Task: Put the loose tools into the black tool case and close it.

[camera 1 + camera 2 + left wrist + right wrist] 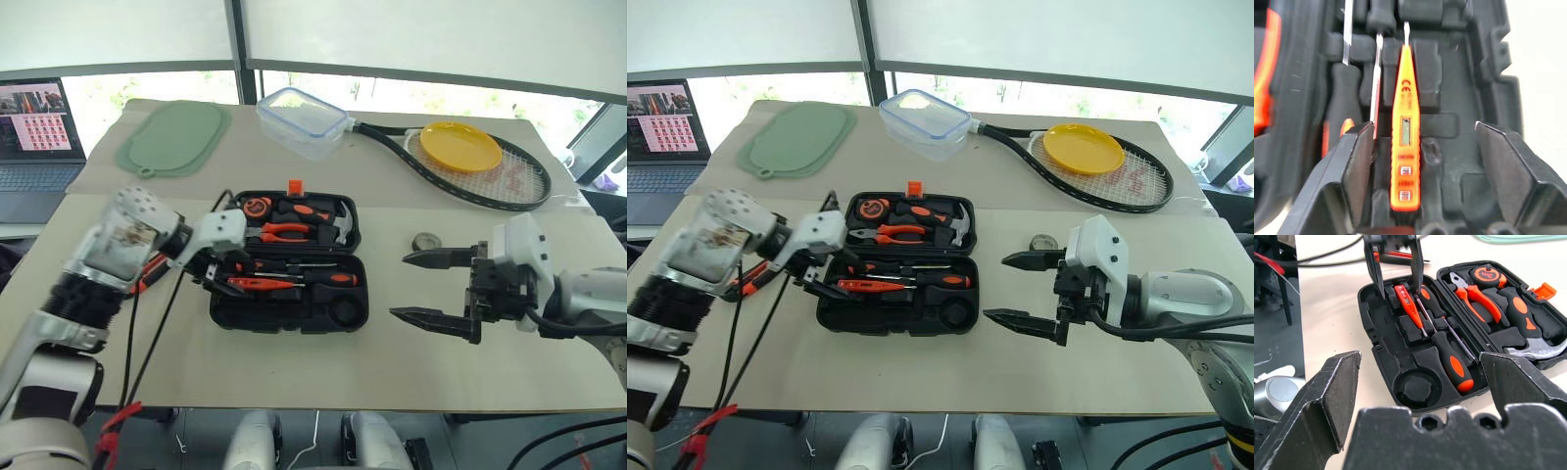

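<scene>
Screwdriver (1404, 132), slim red, marked "CE", lies in case (1493, 73) recess.

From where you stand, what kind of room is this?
Probably an office or lab set up for testing: a table by big windows, a laptop alongside, and unrelated props like a tennis racket and open tool case.

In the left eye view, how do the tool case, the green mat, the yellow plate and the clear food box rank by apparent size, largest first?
1. Tool case, lying open.
2. Green mat.
3. Yellow plate and clear food box: these look about alike, so I leave them unranked.

The mat, plate and box lie farther from the camera, so true sizes may differ.
</scene>
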Tool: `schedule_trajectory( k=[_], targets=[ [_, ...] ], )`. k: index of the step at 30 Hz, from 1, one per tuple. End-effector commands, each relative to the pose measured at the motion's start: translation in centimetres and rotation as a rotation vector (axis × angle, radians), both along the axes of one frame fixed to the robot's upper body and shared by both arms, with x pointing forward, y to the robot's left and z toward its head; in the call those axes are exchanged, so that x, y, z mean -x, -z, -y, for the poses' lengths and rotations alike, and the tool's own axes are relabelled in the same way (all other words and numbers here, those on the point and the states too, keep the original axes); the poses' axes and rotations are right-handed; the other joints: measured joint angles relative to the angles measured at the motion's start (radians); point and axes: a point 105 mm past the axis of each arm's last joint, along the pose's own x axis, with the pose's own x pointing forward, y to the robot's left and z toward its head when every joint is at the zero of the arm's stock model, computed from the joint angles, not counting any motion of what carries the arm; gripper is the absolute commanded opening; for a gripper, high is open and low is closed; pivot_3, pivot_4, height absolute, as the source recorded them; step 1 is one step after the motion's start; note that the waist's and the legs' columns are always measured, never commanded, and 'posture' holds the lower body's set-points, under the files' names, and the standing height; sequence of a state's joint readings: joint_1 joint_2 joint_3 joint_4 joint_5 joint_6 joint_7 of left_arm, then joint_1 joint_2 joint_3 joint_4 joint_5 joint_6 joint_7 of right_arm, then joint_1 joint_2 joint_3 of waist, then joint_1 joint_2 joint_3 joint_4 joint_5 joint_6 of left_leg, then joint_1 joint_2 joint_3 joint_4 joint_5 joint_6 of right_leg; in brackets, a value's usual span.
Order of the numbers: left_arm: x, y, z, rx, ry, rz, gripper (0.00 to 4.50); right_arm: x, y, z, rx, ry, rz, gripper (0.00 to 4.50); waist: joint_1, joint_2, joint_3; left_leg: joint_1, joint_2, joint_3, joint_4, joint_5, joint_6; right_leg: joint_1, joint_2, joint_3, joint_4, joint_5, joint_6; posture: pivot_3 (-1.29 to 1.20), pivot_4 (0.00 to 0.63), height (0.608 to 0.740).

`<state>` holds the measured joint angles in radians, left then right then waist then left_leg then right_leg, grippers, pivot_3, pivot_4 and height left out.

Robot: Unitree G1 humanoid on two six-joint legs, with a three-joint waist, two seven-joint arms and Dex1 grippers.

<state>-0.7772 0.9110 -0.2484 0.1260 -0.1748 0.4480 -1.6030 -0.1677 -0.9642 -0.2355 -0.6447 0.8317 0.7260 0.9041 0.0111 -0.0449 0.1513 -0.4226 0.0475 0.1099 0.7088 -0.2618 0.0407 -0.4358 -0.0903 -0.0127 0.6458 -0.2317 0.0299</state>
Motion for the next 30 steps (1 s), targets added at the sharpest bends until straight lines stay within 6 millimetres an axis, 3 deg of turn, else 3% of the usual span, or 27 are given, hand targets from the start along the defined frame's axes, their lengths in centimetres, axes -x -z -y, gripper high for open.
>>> schedule_trajectory(
  k=[1, 8, 16, 22, 30],
  targets=[
    [0.3, -1.4, 0.2, 0.169, -0.028, 0.053, 2.54, 0.0, -0.5, -0.1, -0.009, 0.000, 0.019, 4.50, 0.000, 0.000, 0.000, 0.000, 0.000, 0.000, 0.000, 0.000, 0.000, 0.000, 0.000, 0.000, 0.000, 0.000, 0.000, 0.00, 0.150, 0.738],
    [-0.7, 2.1, 1.0, 0.333, -0.155, 0.119, 0.03, -0.2, -0.3, -0.2, -0.017, 0.013, 0.007, 4.50, 0.007, 0.001, 0.000, 0.000, 0.000, 0.000, 0.003, -0.001, 0.002, 0.002, -0.001, -0.001, 0.000, 0.000, 0.001, 0.00, 0.150, 0.738],
    [-1.5, 5.0, 1.4, 0.284, -0.171, 0.138, 0.03, -0.3, -0.3, -0.2, -0.018, 0.014, -0.002, 4.50, 0.003, 0.001, -0.001, 0.000, -0.001, 0.000, 0.003, -0.001, 0.002, 0.002, -0.001, -0.001, 0.000, 0.000, 0.001, 0.00, 0.150, 0.738],
    [-1.3, 5.4, 1.5, 0.283, -0.153, 0.125, 0.03, -0.3, -0.2, -0.1, -0.016, 0.020, -0.010, 4.50, 0.004, 0.001, -0.001, 0.000, 0.000, 0.000, 0.003, -0.001, 0.002, 0.002, -0.001, -0.001, 0.000, 0.000, 0.001, 0.00, 0.150, 0.738],
    [-1.2, 7.6, 0.6, 0.218, -0.154, 0.136, 0.03, -0.6, -0.2, -0.1, -0.022, 0.026, -0.013, 4.50, 0.003, 0.002, -0.001, 0.001, 0.000, 0.000, 0.003, -0.001, 0.002, 0.003, -0.001, -0.001, 0.000, 0.000, 0.001, 0.00, 0.150, 0.738]
  ],
)
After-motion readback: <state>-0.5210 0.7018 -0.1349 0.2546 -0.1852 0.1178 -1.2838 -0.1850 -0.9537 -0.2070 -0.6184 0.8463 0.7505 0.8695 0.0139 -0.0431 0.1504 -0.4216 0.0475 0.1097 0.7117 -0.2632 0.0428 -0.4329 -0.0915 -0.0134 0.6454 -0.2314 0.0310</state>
